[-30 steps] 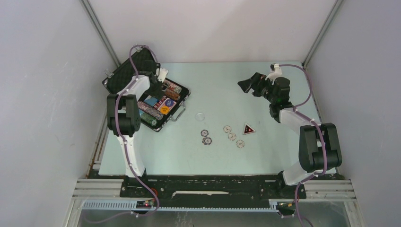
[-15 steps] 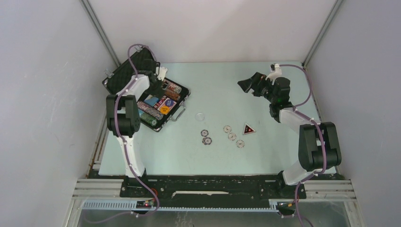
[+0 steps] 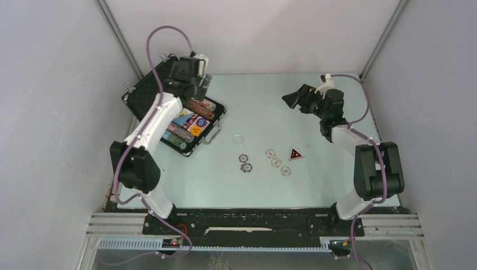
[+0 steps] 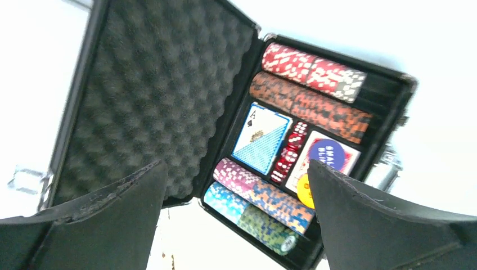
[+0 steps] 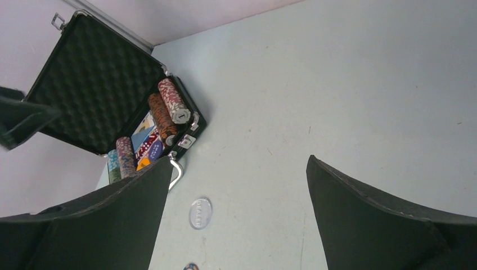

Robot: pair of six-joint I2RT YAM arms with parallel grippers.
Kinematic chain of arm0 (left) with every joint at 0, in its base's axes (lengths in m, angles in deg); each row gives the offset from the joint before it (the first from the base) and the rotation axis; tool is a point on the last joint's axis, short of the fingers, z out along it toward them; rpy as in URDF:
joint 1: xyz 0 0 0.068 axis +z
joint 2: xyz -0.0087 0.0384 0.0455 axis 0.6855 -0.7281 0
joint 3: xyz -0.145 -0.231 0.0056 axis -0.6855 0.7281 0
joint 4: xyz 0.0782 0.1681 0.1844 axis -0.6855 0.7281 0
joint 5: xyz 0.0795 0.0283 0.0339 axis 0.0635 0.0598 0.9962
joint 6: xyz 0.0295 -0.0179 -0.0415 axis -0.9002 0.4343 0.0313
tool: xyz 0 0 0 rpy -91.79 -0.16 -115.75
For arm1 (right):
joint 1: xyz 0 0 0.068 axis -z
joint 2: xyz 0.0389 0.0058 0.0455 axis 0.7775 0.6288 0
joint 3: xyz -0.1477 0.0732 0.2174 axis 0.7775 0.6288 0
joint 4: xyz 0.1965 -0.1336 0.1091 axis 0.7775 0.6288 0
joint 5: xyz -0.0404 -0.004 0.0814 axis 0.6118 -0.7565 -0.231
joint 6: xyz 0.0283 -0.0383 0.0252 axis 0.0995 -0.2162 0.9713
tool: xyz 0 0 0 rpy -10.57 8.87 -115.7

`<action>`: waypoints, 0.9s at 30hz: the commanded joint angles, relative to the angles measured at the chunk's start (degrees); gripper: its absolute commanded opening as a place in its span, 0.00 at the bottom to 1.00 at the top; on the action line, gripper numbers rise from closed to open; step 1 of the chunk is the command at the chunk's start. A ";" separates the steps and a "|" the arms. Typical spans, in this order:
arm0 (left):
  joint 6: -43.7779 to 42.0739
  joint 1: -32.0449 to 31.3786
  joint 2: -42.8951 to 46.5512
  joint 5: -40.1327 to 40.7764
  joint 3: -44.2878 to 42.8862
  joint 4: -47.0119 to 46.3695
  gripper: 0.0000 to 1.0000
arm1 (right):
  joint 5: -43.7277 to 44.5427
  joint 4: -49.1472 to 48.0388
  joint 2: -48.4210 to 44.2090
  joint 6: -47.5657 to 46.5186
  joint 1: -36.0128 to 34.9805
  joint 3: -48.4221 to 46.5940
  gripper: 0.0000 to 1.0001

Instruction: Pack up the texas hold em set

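Pale table (image 3: 214,185) — chips (image 3: 243,158) lie loose near the open case (image 4: 157,84). With left gripper (image 4: 235,171) and right gripper (image 5: 239,163) spread, empty, flat chips could skid when pinched.

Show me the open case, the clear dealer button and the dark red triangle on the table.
open case (image 4: 152,95): left wrist view, on the foam lining of its lid.
clear dealer button (image 5: 200,212): right wrist view, on the disc's centre.
dark red triangle (image 3: 296,153): top external view, on its middle.
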 commanded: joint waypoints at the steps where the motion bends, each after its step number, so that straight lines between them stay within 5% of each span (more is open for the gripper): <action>1: 2.66 -8.39 11.28 16.03 6.67 -5.18 1.00 | 1.13 0.59 0.30 -1.92 -0.31 -2.30 1.00; 8: 19.25 -10.19 23.71 6.94 16.82 -4.17 1.00 | 1.59 1.75 1.95 -2.14 -1.29 -3.19 1.00; 12: 24.00 -7.44 23.74 -12.73 18.93 1.74 1.00 | 1.52 1.67 2.65 -1.90 -1.22 -3.19 1.00; 15: 25.31 -9.06 23.04 -17.31 22.21 0.62 1.00 | 1.20 1.29 3.17 -1.56 -0.87 -3.21 1.00; 21: 31.82 -12.48 14.86 -26.34 26.93 -7.43 1.00 | 0.77 1.31 3.36 -1.07 -0.22 -3.28 1.00; 27: 34.29 -16.20 0.94 -25.00 19.35 -9.91 1.00 | -0.27 1.19 3.66 0.40 1.14 -3.28 1.00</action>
